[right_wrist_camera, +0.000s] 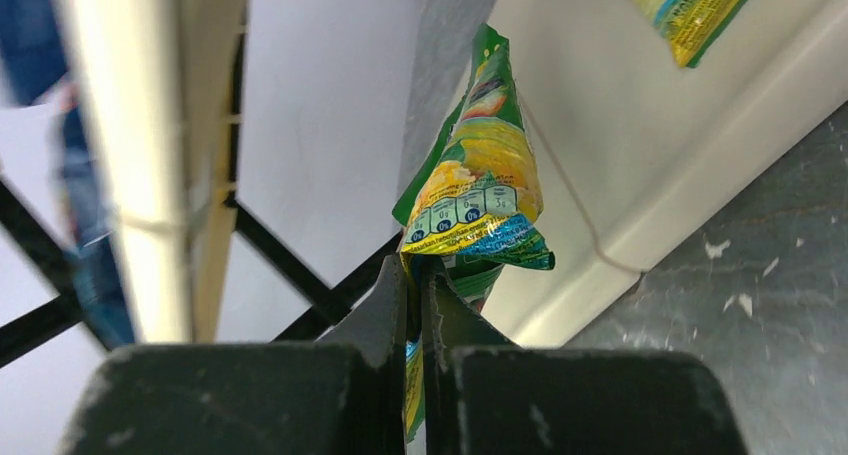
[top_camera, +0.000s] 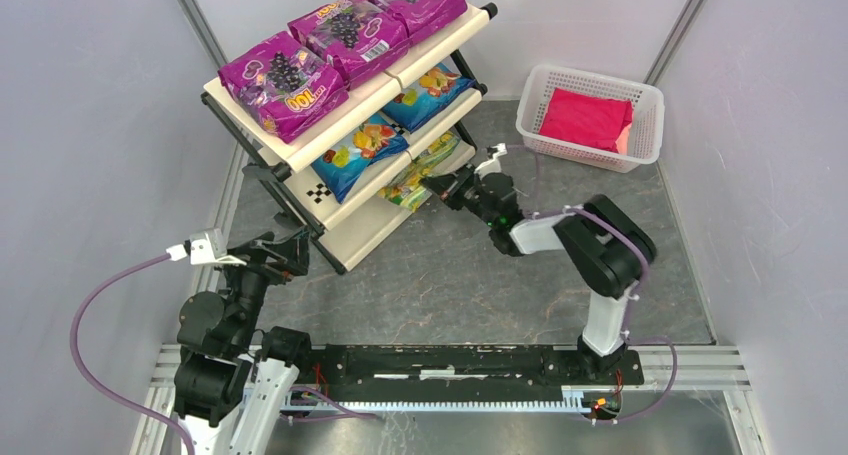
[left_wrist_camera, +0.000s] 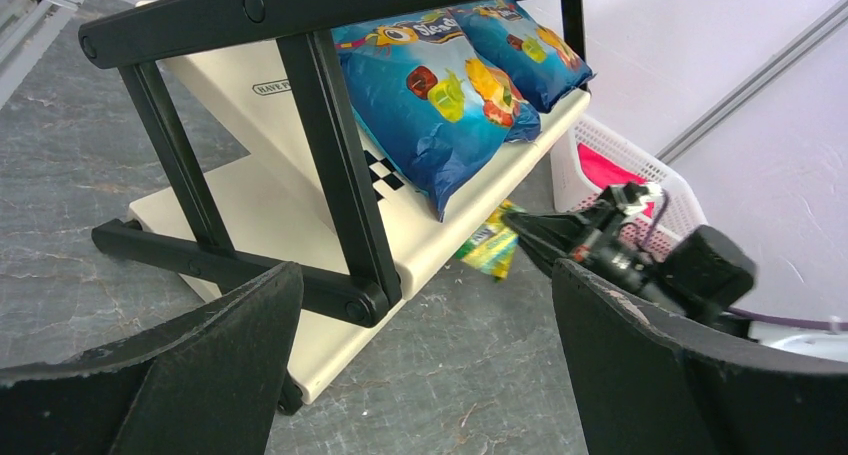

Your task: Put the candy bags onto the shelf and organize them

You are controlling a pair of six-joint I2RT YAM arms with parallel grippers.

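I'm seeing R gripper (right_wrist_camera: 420, 275) clamping green-yellow bag (right_wrist_camera: 480, 190) at shelf (top_camera: 362, 232) btm tier; L gripper (top_camera: 297, 247) sitting w/ jaws apart.

You're looking at the shelf (top_camera: 372, 227): cream, three slanted tiers, black tube frame, checkered strips on the panels, standing upright and turned at an angle. On the top tier you have three magenta bags (top_camera: 348, 33) with grape print, lying flat in a row, edges touching. On the middle tier are two blue bags (left_wrist_camera: 430, 105) with fruit print, flat, side by side. On the bottom tier one green-yellow bag (right_wrist_camera: 690, 5) lies on the panel. A second green-yellow bag (right_wrist_camera: 480, 190) stands on edge at that tier's front lip, crumpled, its printed end seam pinched in the closed right gripper (right_wrist_camera: 420, 275). You can't tell whether it touches the shelf.
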